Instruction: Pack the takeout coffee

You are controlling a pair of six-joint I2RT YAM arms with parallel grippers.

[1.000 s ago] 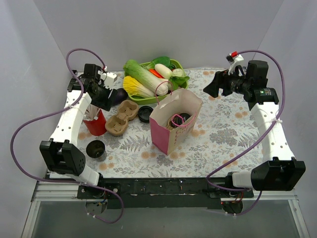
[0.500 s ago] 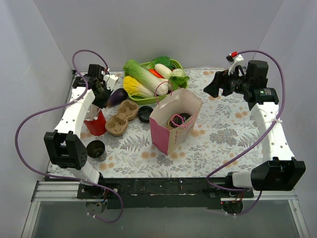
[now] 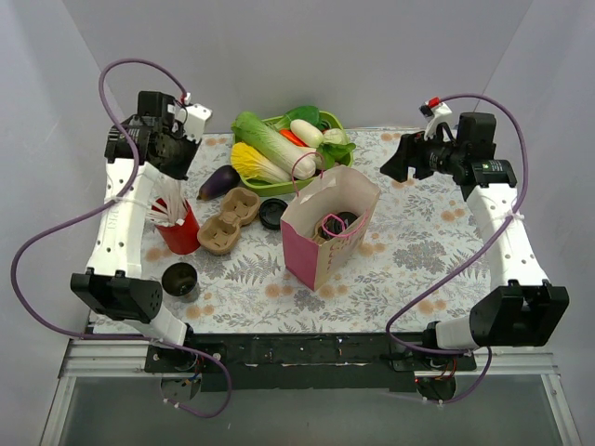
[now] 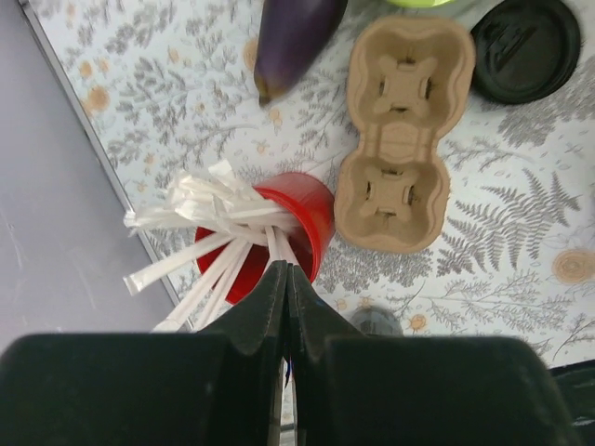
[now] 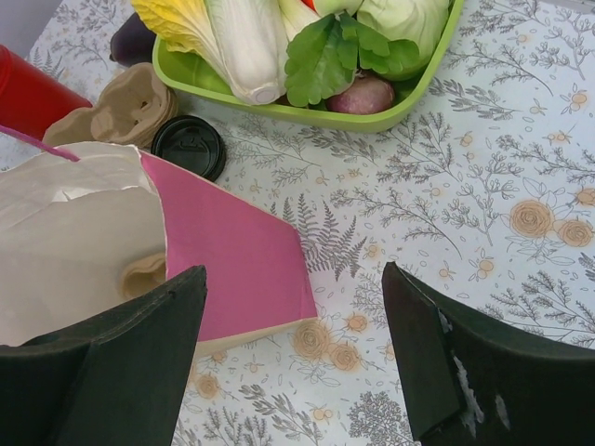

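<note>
The takeout coffee [image 3: 178, 279], a small dark cup, stands on the table near the left arm's base; only its top [image 4: 376, 322] peeks past my fingers in the left wrist view. My left gripper [image 3: 177, 167] [image 4: 286, 268] hangs raised over the red cup of white straws [image 3: 178, 228] [image 4: 279, 232]. Its jaws are pressed together, with a thin white straw running into the slit. My right gripper [image 3: 398, 162] [image 5: 293, 279] hovers open at the back right, to the right of the pink paper bag [image 3: 325, 237] [image 5: 232, 251], holding nothing.
A brown two-hole carrier [image 3: 230, 218] [image 4: 400, 130] lies beside the red cup, with a loose black lid [image 3: 271, 214] [image 5: 189, 146] and an eggplant [image 3: 217, 181] nearby. Another carrier with dark cups sits inside the bag. A green vegetable tray [image 3: 337, 125] stands behind it.
My left gripper closed at the straws, then rose up above the red cup. The right arm has hardly moved.
</note>
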